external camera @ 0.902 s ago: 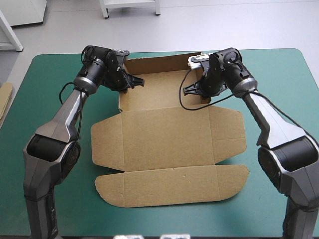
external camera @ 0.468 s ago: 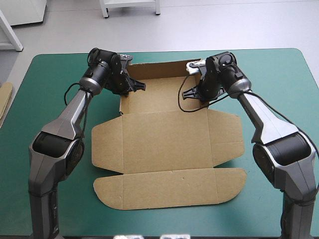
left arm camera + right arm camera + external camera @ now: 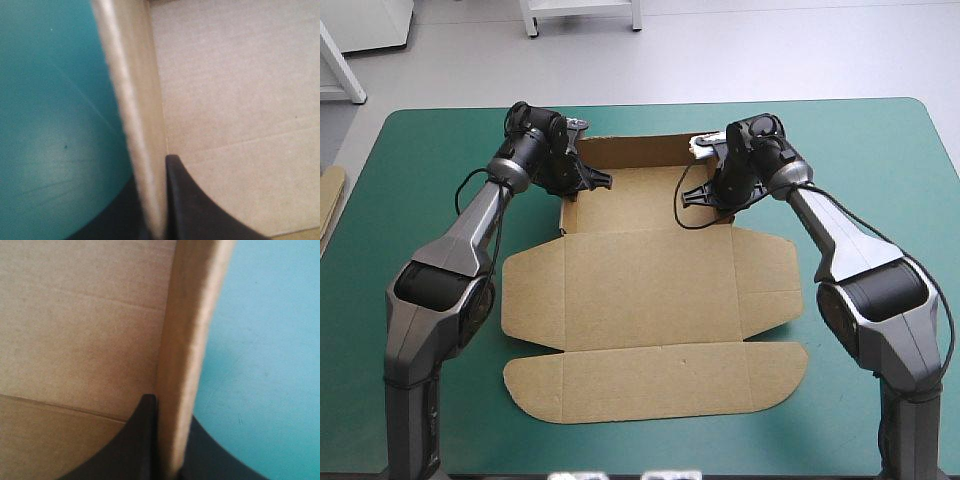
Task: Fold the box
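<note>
The brown box [image 3: 650,290] lies on the teal-green cover with its lid and near flaps flat. Its far part has a back wall and two short side walls raised. My left gripper [image 3: 584,181] is shut on the left side wall [image 3: 135,125], which runs upright between the black fingers [image 3: 190,205], the cover outside it and the box floor inside. My right gripper [image 3: 703,190] is shut on the right side wall [image 3: 187,340] in the same way, with one finger [image 3: 135,440] on the inner side.
An edge of more brown board [image 3: 330,200] shows at the table's left edge. Bare teal-green cover [image 3: 880,150] lies to either side of the box and along the near edge.
Both grippers have drawn a little inward and nearer while holding the side walls. The back wall now stands closer to the flat panel, and the whole sheet has shifted slightly.
</note>
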